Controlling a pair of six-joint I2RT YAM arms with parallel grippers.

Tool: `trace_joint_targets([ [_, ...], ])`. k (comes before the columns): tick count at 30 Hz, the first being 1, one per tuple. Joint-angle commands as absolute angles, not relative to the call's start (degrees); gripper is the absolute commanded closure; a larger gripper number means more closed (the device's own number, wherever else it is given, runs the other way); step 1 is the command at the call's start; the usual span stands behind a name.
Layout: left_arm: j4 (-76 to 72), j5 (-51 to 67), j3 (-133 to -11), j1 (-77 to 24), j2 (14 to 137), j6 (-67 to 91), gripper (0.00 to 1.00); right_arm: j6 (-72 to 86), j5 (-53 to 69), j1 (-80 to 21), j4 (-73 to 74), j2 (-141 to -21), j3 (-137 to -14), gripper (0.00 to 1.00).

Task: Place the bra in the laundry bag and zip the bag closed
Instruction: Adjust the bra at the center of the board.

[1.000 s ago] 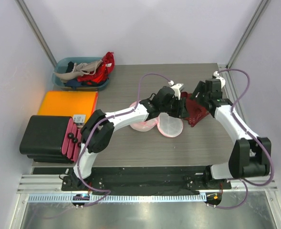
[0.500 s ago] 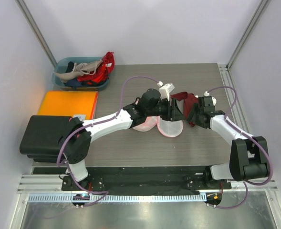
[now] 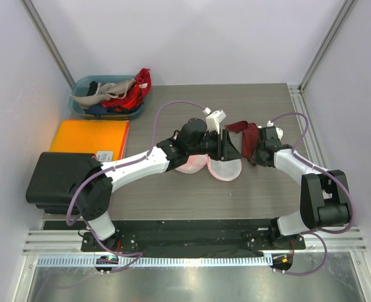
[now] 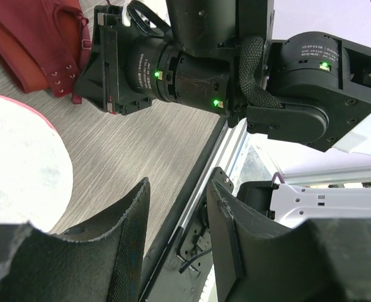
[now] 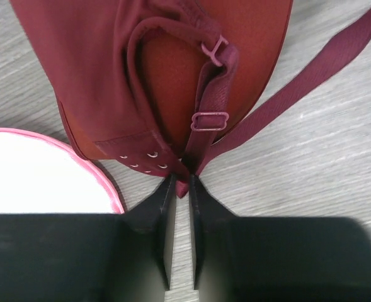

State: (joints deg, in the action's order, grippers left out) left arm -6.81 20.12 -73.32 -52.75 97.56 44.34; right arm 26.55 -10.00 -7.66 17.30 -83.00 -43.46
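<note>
Bra (image 3: 248, 133): from the top view it lies dark red on the table (image 3: 172, 107), right of centre, between the two grippers and outside the bag (image 3: 225, 169). The bag lies open just beside it, on the side nearer the arm bases, white with a pink rim; part of it is hidden under the left arm. The left gripper (image 3: 228, 146) hangs over the bag's far edge, next to the bra's left side. The right gripper (image 3: 254, 151) sits at the bra's near right edge. From here neither pair of jaws can be read. A bin (image 3: 84, 85) of clothes stands at the far left corner, well apart.

Left wrist: the left gripper (image 4: 177, 220) has its fingers apart, with only table and the frame beyond the table's edge showing between them; released, holding nothing. The bag (image 4: 15, 157) lies at the left, near one finger. The bra (image 4: 34, 38) is at the top left, with the right arm (image 4: 191, 69) black and close against its edge.

Right wrist: the right gripper (image 5: 180, 189) has its fingers drawn nearly together on the bra (image 5: 172, 69), pinching the lower tip where the eyelet band and strap meet. The rest of the bra lies flat on the table, one strap running off to the upper right. The bag (image 5: 40, 179) lies just beside it at the left; whether they touch I cannot tell.
</note>
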Motion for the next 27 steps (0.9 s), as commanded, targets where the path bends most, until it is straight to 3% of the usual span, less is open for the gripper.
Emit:
trace_joint_targets([
  [1,-8.09,20.39,-72.95,-52.73,95.45,43.07,0.58,26.19,-12.04,-8.17,15.03,-82.88,-46.31,0.91],
  [4,-8.17,20.48,-72.69,-52.73,95.27,42.98,0.58,25.93,-12.91,-8.96,15.64,-81.74,-46.93,0.99],
  [16,-7.65,20.57,-72.42,-52.73,94.92,42.71,0.59,26.72,-15.47,-9.58,18.11,-80.68,-58.78,0.99],
  [23,-4.31,15.65,-72.16,-52.73,95.45,43.15,0.62,23.82,-17.92,-8.62,14.16,-97.01,-77.59,0.99],
  [25,-3.96,15.12,-72.33,-52.82,96.41,43.68,0.58,21.99,-19.33,-8.26,12.32,-101.57,-82.87,0.99],
  [26,-3.35,15.03,-72.6,-52.74,96.68,43.94,0.52,21.54,-19.34,-8.26,10.83,-102.73,-83.58,0.96],
  [27,-2.82,15.12,-72.68,-52.82,97.03,43.95,0.5,21.01,-18.9,-8.17,10.2,-103.79,-85.15,0.87],
])
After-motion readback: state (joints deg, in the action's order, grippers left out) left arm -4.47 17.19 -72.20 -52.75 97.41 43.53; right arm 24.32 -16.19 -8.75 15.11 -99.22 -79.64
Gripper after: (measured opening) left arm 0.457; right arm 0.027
